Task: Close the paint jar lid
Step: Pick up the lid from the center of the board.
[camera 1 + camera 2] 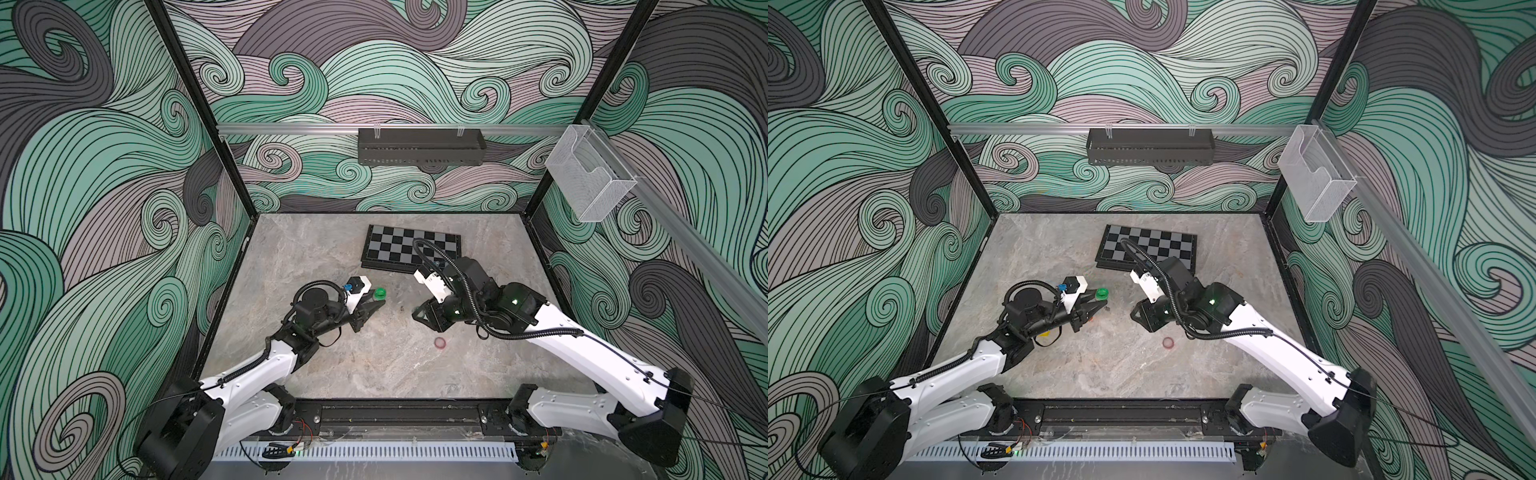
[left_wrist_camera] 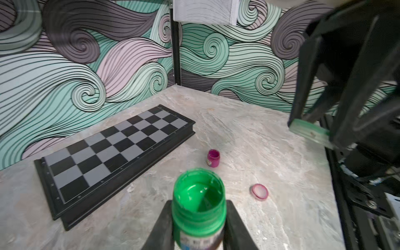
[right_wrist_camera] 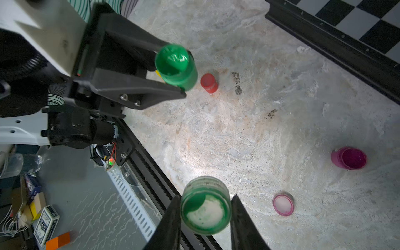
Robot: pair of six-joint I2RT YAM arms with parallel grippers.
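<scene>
Pincers both grip: our left pincer [image 2: 199, 203] clamps the open green jar [image 2: 198, 192] over the counter [image 1: 374, 374], and our right pincer [image 3: 205, 198] holds the green lid [image 3: 205, 207], apart from it. Bare counter lies between them. We count three jars, two lids and one chessboard [image 1: 395, 245]. The magenta jar [image 3: 349, 158] and pink lid [image 3: 283, 204] stand apart. Only the right wrist view plainly shows the red jar [image 3: 209, 83].

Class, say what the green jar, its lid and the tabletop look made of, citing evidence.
The green jar: probably plastic, glossy, moulded neck threads. The lid: likely plastic, translucent green wall. The tabletop: veined, matt stone look; possibly laminate.
</scene>
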